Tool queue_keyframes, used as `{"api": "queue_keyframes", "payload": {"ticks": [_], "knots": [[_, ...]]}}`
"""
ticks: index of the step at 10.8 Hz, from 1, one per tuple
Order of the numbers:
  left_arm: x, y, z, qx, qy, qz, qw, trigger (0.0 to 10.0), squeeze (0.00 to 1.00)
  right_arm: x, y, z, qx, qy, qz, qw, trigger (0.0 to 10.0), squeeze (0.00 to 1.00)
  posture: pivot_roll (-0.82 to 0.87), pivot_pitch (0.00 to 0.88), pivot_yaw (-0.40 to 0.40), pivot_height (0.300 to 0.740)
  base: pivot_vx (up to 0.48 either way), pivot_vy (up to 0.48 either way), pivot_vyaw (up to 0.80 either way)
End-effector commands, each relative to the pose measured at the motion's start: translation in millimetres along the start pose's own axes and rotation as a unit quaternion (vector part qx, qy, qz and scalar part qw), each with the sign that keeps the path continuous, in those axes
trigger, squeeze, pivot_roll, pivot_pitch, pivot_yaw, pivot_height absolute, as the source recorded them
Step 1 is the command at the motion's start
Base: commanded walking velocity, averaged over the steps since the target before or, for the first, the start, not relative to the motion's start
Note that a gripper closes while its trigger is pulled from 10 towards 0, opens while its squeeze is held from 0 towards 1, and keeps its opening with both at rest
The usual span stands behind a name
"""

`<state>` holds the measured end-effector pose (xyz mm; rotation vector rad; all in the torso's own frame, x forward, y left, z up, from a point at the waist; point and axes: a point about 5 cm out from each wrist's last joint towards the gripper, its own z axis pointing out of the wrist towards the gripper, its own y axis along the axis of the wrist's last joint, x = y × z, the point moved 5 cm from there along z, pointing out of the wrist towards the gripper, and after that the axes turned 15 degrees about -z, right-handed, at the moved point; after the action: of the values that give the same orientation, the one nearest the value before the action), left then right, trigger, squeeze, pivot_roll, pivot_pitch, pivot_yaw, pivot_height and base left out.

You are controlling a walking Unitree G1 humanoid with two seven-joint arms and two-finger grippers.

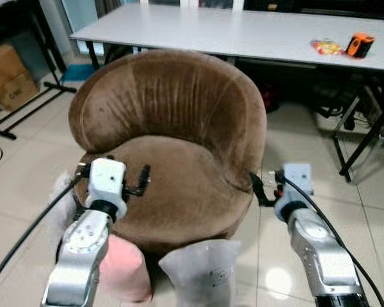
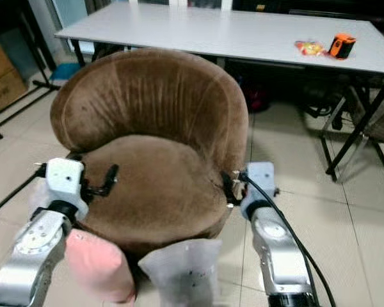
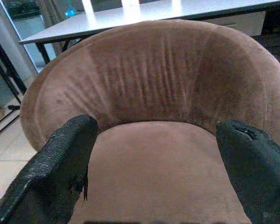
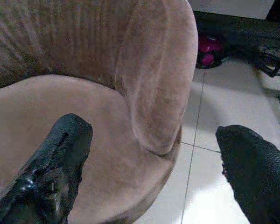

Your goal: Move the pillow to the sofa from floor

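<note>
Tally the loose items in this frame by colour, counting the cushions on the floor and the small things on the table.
Pink: 1, the pink pillow on the floor at the sofa's front.
White: 2, the white pillow beside it and the fluffy whitish one at the sofa's left, behind the left arm.
Orange: 1, the orange tape measure on the grey table.
Orange and yellow: 1, the snack packet next to it.
Total: 5.

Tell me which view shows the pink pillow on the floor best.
The right eye view: the soft pink pillow lies on the floor against the round brown velvet sofa, mostly uncovered beside the left arm. In the left eye view that arm covers more of it. Neither wrist view helps.
</note>
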<state>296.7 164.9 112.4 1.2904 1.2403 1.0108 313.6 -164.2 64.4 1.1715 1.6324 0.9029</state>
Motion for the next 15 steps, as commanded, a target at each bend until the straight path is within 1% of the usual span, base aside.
{"api": "queue_keyframes", "payload": {"ticks": [1, 3, 6, 12, 15], "knots": [[7.6, -2.1, -2.0, 0.002, 0.009, 0.014, 1.000, 10.0, 0.00, 3.7, 0.8, 0.2, -0.002, 0.012, 0.003, 1.000, 10.0, 0.00, -0.10, 0.000, 0.013, 0.700, 0.000, 0.000, 0.00], [11.5, -0.8, -2.5, -0.002, 0.015, 0.013, 1.000, 10.0, 0.00, 4.5, 1.4, 0.8, -0.004, 0.018, 0.007, 1.000, 10.0, 0.00, -0.10, 0.000, 0.011, 0.680, 0.000, 0.000, 0.00], [10.7, -2.0, -3.6, -0.004, 0.014, 0.004, 1.000, 10.0, 0.00, 4.8, 1.4, 1.4, -0.004, 0.019, 0.000, 1.000, 10.0, 0.00, -0.10, 0.000, 0.009, 0.645, 0.000, 0.000, 0.00], [12.0, -2.0, -4.8, -0.008, 0.022, -0.003, 1.000, 10.0, 0.00, 4.4, 1.0, 1.6, -0.003, 0.019, -0.007, 1.000, 10.0, 0.00, -0.09, 0.000, 0.004, 0.590, 0.000, 0.000, 0.00], [12.6, -0.6, -4.4, -0.012, 0.023, 0.001, 1.000, 10.0, 0.00, 3.8, 0.2, 4.3, 0.002, 0.013, -0.012, 1.000, 10.0, 0.00, -0.10, 0.000, 0.004, 0.555, 0.000, 0.000, 0.00]]}}
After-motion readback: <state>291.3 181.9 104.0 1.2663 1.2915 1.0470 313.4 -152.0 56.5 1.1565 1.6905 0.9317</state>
